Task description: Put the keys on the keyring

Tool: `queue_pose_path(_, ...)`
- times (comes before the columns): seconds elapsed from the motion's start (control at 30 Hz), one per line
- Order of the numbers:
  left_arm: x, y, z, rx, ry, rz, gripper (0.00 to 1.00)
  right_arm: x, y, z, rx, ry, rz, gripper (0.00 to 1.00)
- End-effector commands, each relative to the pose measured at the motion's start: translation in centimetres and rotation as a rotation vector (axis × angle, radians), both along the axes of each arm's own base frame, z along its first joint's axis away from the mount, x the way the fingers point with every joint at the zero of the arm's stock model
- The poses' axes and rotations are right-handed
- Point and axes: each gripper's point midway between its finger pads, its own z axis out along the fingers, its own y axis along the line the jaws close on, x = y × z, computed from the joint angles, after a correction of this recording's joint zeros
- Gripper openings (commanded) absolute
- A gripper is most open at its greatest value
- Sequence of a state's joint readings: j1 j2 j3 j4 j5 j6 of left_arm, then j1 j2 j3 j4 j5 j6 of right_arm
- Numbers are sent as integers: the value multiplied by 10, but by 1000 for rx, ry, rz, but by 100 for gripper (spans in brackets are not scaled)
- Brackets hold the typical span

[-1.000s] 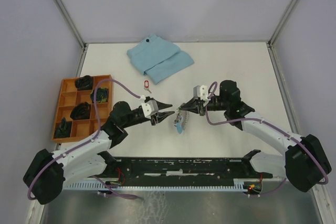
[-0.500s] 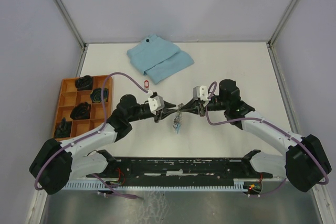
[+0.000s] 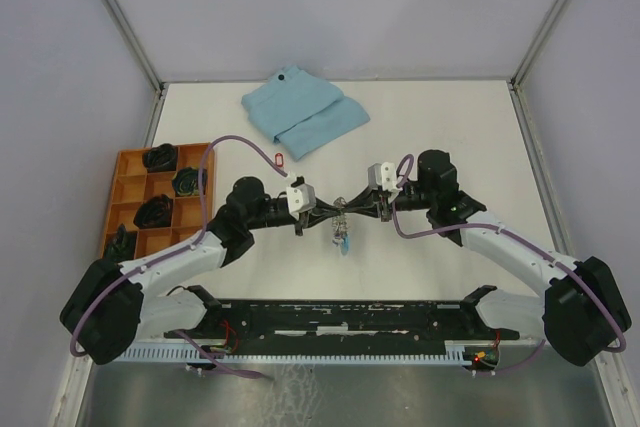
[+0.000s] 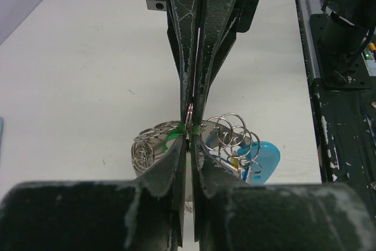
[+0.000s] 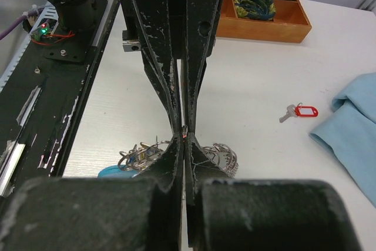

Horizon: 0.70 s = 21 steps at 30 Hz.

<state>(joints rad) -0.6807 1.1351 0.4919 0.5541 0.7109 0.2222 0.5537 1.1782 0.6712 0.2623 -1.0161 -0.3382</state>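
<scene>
The keyring (image 4: 228, 134), probably light, floppy and slippery, hangs above the table's (image 3: 450, 127) middle, its thin ring pinched by the closed right end effector (image 5: 183, 138), best gripped edge-on; whether the nearly closed left end effector (image 4: 189, 146) grips it is unclear.

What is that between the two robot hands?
The keyring, a bunch of metal rings with a blue strap, hangs between the left gripper and right gripper. The top view shows it.

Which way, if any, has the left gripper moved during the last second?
Yes. The left gripper moved right, away from the orange tray, toward the right gripper.
</scene>
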Motion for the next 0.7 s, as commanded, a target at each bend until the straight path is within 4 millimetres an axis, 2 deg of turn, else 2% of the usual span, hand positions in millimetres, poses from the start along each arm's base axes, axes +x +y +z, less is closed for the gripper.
queue_pose_path(0.0, 3, -7, 21, -30, -61, -35, 6, 0, 5, 37, 75, -96, 45, 1)
queue_pose_path(0.07, 3, -8, 20, -25, -54, -42, 3, 0, 5, 40, 87, -98, 42, 1)
queue_pose_path(0.3, -6, -12, 5, -23, 25, -89, 3, 5, 11, 62, 211, -120, 21, 1)
queue_pose_path(0.37, -9, -14, 7, -41, 45, -107, 3, 7, 13, 65, 249, -90, 19, 1)
queue_pose_path(0.5, -10, -19, 14, -74, 44, -111, 3, 7, 19, 58, 257, -69, 24, 1)
queue_pose_path(0.57, -4, -17, 21, -94, 31, -71, 3, 7, 18, 53, 242, -59, 18, 1)
queue_pose_path(0.67, 2, -10, 27, -98, 4, -8, 3, 9, 14, 36, 141, -71, 5, 1)
